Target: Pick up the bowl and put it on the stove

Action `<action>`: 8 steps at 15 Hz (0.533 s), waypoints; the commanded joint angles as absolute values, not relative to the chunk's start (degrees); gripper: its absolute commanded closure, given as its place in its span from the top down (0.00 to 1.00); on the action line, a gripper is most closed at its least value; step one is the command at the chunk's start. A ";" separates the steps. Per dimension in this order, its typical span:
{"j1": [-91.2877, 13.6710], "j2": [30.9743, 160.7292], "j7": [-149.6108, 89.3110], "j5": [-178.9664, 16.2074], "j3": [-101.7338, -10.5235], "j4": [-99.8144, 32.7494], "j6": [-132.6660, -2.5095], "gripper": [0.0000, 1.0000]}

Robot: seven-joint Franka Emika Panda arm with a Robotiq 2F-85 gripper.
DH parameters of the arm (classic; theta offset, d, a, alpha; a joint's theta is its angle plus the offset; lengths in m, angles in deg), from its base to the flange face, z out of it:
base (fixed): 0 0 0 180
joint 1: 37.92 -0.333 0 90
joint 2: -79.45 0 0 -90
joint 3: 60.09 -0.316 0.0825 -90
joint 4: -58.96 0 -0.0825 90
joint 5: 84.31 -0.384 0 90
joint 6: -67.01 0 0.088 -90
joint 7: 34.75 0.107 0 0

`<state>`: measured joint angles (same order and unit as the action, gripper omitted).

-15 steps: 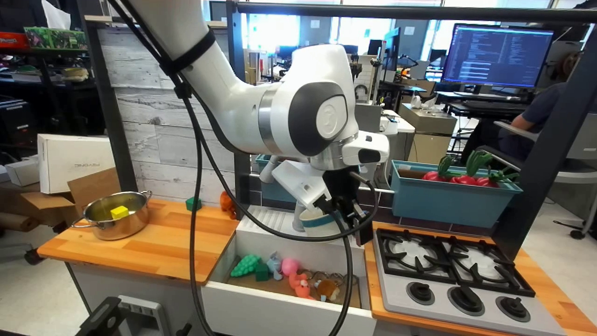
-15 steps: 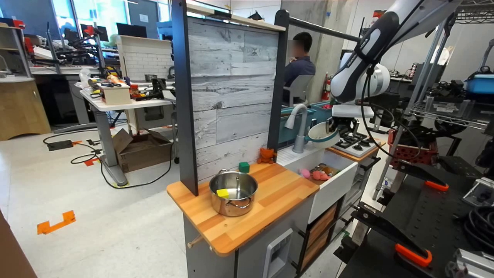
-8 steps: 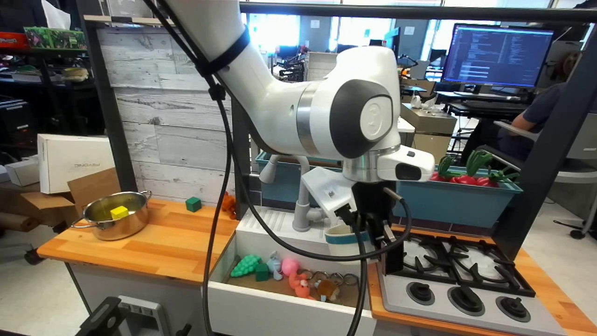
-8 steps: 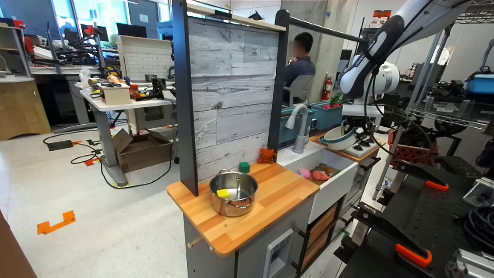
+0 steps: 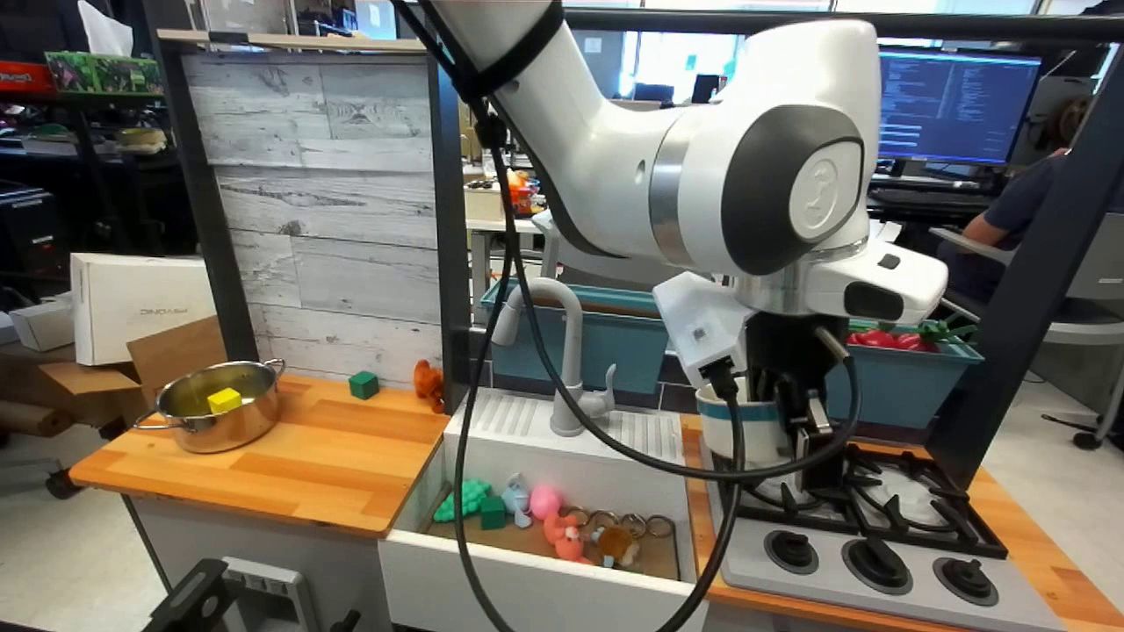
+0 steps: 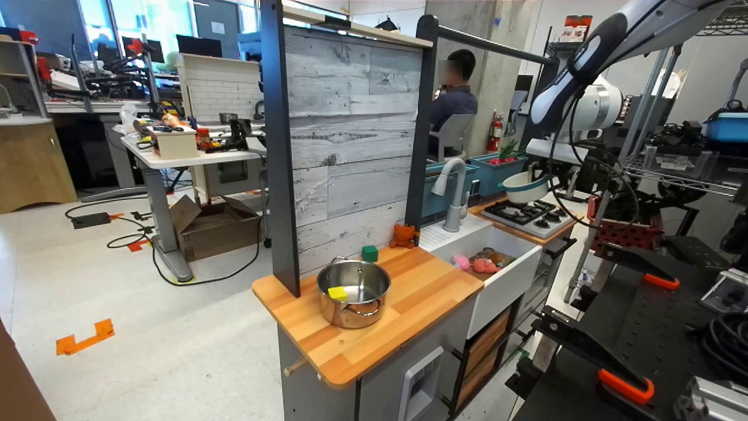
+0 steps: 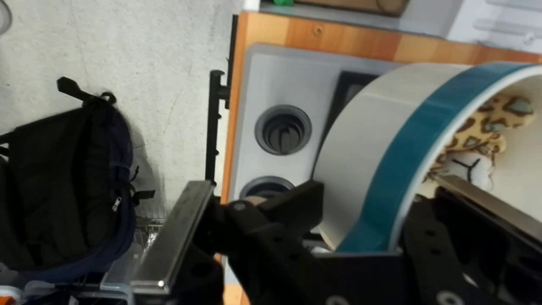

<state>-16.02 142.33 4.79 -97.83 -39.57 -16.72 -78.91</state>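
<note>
The white bowl with a teal rim shows in both exterior views (image 5: 716,434) (image 6: 522,194) and large in the wrist view (image 7: 355,140). It hangs tilted above the stove. My gripper (image 7: 377,199) is shut on the bowl's wall, one finger outside and one inside; it also shows in an exterior view (image 5: 797,430). A spotted plush toy (image 7: 482,131) lies inside the bowl. The stove (image 5: 834,562) has black grates and black front knobs; it also shows in the other views (image 6: 514,217) (image 7: 292,84). The bowl and gripper hide part of the grates.
The white sink (image 5: 544,597) with several toys and a grey faucet (image 5: 571,351) stands beside the stove. A teal planter (image 5: 913,386) with red vegetables is behind it. A metal pot (image 5: 233,426) holds a yellow block. The arm's black cable loops before the bowl.
The arm has carried the bowl from above the sink's edge to above the near-sink half of the stove. The bowl dipped, then rose again. The grip looks unchanged.
</note>
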 commanded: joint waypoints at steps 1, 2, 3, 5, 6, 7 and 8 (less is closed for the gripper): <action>-15.05 144.74 10.58 -100.62 -40.10 -12.57 -85.26 0.01; -15.01 145.89 12.38 -100.51 -39.95 -11.17 -85.53 0.01; -15.11 146.67 14.16 -100.36 -39.69 -10.32 -85.59 0.01; -14.62 148.11 16.04 -99.89 -40.42 -8.32 -82.82 0.01; -14.55 149.43 17.10 -99.63 -40.50 -6.87 -82.06 0.01; -14.66 150.52 18.44 -99.43 -40.34 -5.68 -81.60 0.01; -14.54 151.72 19.41 -99.33 -40.49 -4.36 -81.24 0.01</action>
<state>-15.75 147.38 16.50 -98.95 -39.85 -10.89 -83.42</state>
